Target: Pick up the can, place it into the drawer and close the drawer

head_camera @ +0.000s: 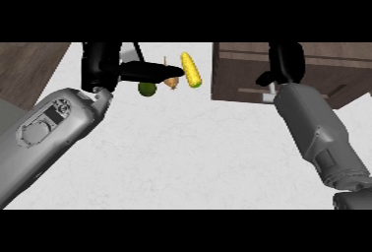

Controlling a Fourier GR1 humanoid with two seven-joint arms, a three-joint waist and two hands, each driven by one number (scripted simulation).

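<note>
The can does not show plainly anywhere. If it is in view at all, it is hidden by the left hand; the right hand (285, 61) hangs over the brown wooden drawer (240, 64) at the far right, and I cannot tell whether that hand holds anything. A can should be light and stiff, with a smooth, rather slippery wall. My judgement is that it is best taken round the middle of its side, kept upright, and not by the rim. The left hand (102, 61) is at the far left with its fingers (149, 71) stretched out and apart, pointing right toward some food, with nothing between them. That food is a yellow corn cob (190, 70), a small green fruit (147, 89) and a brownish piece (171, 82) too small to name, all close together. The counter (189, 147) is pale, flat and smooth, so a can would probably slide on it easily. A dark wood panel (29, 64) borders the counter at the far left.
</note>
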